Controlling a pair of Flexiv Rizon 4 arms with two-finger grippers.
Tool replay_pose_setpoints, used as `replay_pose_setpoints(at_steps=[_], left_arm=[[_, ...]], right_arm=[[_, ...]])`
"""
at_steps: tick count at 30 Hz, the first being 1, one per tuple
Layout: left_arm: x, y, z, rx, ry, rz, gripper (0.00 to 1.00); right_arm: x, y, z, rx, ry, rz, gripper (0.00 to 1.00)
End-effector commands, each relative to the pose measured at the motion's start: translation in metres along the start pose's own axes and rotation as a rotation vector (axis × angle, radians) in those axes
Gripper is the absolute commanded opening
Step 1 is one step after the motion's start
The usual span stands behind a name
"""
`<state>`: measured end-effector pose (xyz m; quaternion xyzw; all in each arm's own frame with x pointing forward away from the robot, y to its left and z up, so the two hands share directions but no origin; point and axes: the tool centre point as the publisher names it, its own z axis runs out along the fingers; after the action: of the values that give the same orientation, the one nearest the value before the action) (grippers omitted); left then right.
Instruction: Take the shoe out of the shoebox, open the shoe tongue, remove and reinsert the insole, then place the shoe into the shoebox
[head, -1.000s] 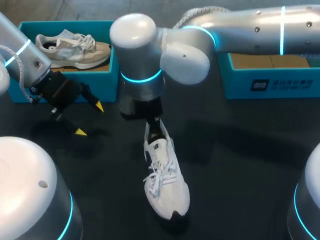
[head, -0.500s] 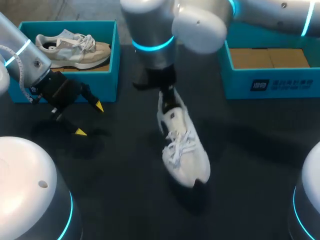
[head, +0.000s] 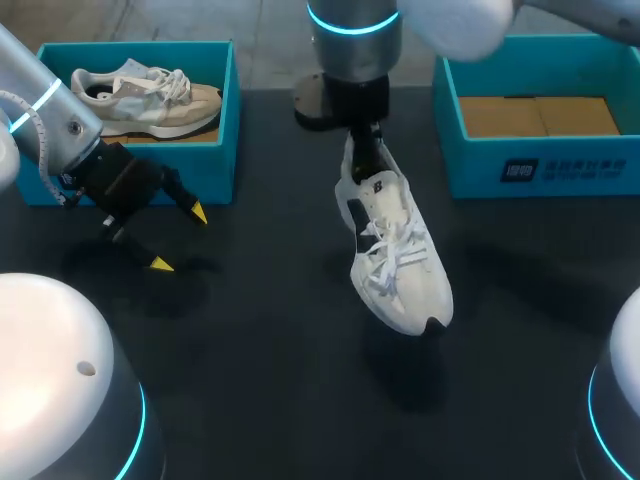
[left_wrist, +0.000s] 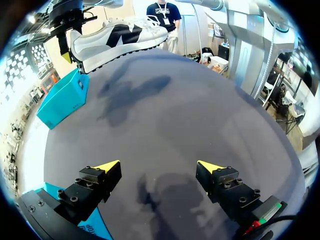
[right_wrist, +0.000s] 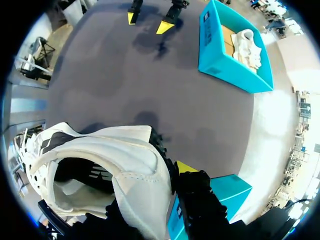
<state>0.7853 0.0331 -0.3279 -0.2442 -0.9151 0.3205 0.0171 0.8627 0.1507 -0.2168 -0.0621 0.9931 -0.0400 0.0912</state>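
Observation:
A white shoe (head: 395, 250) with black accents hangs above the table's middle, toe down and toward the front. My right gripper (head: 365, 150) is shut on its heel collar. In the right wrist view one yellow-tipped finger (right_wrist: 185, 167) lies outside the heel of the shoe (right_wrist: 100, 170), the other is hidden inside. The empty teal shoebox (head: 540, 165) stands at the back right. My left gripper (head: 178, 238) is open low over the table at the left, nothing between its fingers. From the left wrist view, the left gripper (left_wrist: 159, 167) is open and the shoe (left_wrist: 120, 37) hangs far ahead.
A second teal shoebox (head: 225, 130) at the back left holds a beige and white shoe (head: 145, 95), just behind my left gripper. The dark table (head: 270, 380) stretches out in front of and between both arms.
My right arm has carried the shoe up and to the right, toward the back right shoebox. The left arm has stayed still.

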Motion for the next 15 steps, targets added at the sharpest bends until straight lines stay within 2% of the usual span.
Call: replay_pose_setpoints(at_steps=[1,8,11,15], left_arm=[[-0.001,0.0,0.0,-0.002,0.004,0.0,1.0],[-0.001,0.0,0.0,-0.002,0.004,0.0,1.0],[-0.001,0.0,0.0,-0.002,0.004,0.0,1.0],[-0.001,0.0,0.0,-0.002,0.004,0.0,1.0]], right_arm=[[0.001,-0.004,-0.001,-0.008,-0.001,-0.002,0.0],[0.001,-0.004,-0.001,-0.008,-0.001,-0.002,0.0],[-0.012,-0.021,-0.007,0.063,-0.025,-0.013,0.0],[-0.022,-0.043,-0.02,0.116,-0.012,-0.039,0.0]])
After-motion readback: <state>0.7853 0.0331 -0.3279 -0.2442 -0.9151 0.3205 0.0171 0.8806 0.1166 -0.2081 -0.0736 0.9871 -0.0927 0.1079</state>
